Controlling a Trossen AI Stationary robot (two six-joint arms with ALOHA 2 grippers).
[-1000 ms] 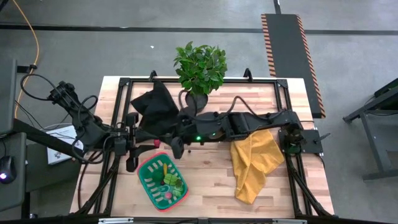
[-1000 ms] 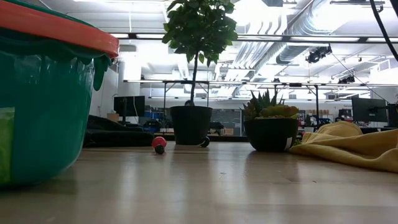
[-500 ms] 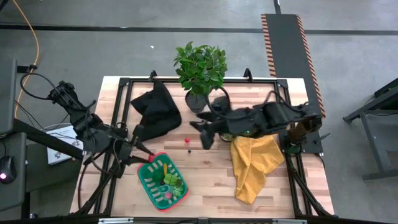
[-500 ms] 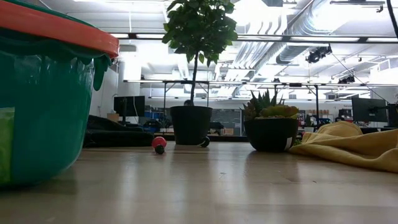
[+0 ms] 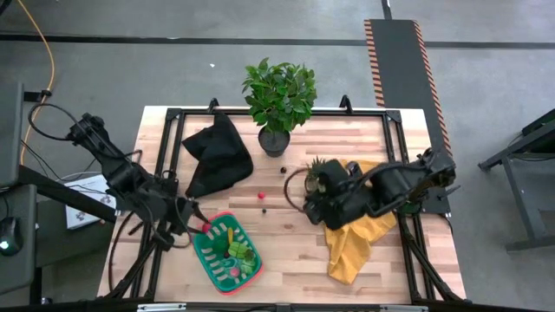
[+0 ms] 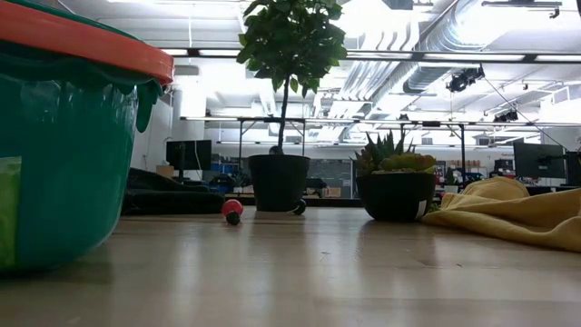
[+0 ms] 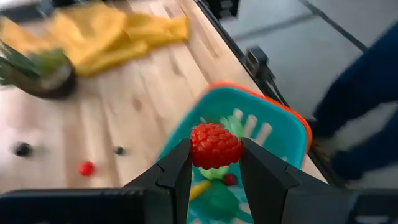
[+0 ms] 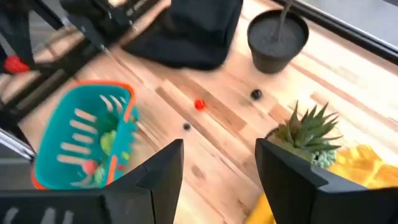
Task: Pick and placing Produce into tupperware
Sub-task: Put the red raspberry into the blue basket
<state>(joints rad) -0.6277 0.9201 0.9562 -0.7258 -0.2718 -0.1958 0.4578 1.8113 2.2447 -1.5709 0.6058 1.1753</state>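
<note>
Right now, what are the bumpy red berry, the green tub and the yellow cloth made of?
The red berry, pinched in the left pincer, looks like shiny moulded plastic with a bumpy skin. The green tub seems glossy plastic too: its wall looks see-through in the low view. The yellow cloth is probably soft fabric, since it lies crumpled in folds.

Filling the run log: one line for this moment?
left gripper: shut on red berry, above tupperware | right gripper: open, empty, near spiky plant | small red piece: on table

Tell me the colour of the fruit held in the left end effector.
Red fruit, clearest in the left wrist view.
</note>
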